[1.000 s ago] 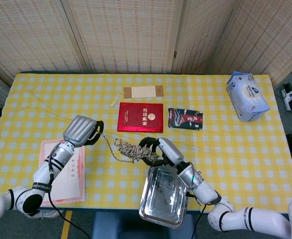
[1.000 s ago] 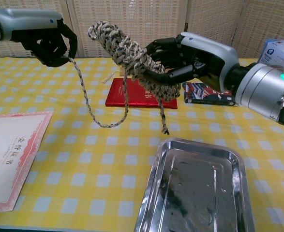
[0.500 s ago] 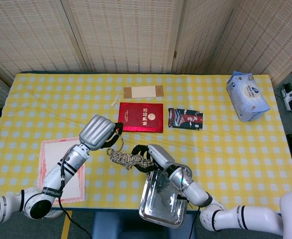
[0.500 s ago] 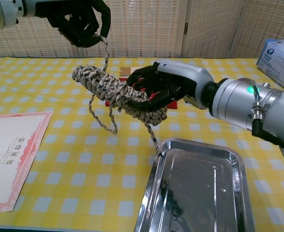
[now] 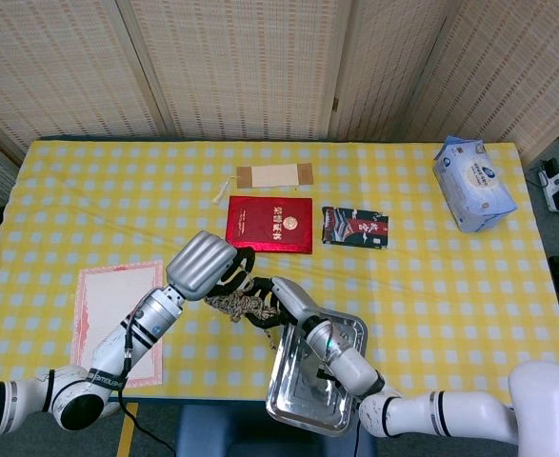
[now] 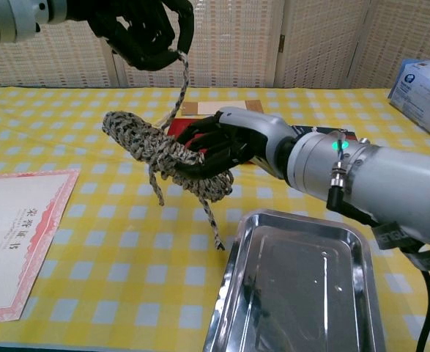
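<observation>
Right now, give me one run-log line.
left robot hand: pinches rope end | right robot hand: grips rope bundle, airborne | tray: below-right

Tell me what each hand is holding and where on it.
The right hand grips the rope bundle around its coiled middle, held off the table. The left hand pinches a loose strand of the same rope, above the bundle.

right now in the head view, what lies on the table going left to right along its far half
tan bookmark → red book → dark packet → tissue pack
</observation>
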Tool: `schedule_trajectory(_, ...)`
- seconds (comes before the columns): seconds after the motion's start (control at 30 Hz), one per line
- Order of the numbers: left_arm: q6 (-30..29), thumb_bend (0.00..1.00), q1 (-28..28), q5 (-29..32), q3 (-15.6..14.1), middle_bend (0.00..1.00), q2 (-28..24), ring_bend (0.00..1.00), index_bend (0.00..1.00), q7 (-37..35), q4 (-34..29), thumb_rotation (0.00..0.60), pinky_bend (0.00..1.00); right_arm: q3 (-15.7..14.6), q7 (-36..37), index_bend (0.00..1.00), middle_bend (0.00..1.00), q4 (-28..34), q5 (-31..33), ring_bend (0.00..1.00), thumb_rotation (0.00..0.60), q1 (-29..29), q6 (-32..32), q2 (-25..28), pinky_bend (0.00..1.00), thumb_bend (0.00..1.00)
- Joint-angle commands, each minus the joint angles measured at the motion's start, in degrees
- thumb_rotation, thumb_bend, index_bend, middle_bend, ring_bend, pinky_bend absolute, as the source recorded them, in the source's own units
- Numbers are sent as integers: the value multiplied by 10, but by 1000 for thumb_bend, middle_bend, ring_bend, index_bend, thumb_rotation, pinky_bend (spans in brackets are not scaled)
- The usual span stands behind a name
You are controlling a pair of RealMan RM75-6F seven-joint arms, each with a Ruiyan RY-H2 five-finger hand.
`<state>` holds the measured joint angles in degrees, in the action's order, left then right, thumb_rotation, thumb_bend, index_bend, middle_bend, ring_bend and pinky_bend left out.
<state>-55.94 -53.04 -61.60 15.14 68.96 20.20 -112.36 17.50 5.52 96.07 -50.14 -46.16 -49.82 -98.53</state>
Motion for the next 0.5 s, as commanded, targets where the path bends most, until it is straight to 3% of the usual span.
schedule_trajectory(0.03, -3, 543, 8, -10, -5, 829, -3, 802, 633, -13, -6, 600, 767, 27, 8, 795, 701, -16, 37, 788, 600, -2, -24, -29, 646, 581)
schedule_trajectory(0.23, -6, 542, 35, -52, -26, 829, -22, 802, 634, -59, -18, 600, 767, 60, 32, 805, 709, -49, 44, 793, 600, 9, -74, -69, 654, 581)
schedule_trajectory(0.5, -7, 543, 76, -103, -62, 829, -51, 802, 636, -119, -4, 600, 767, 90, 133, 805, 709, -73, -20, 793, 600, 44, -99, -82, 654, 580)
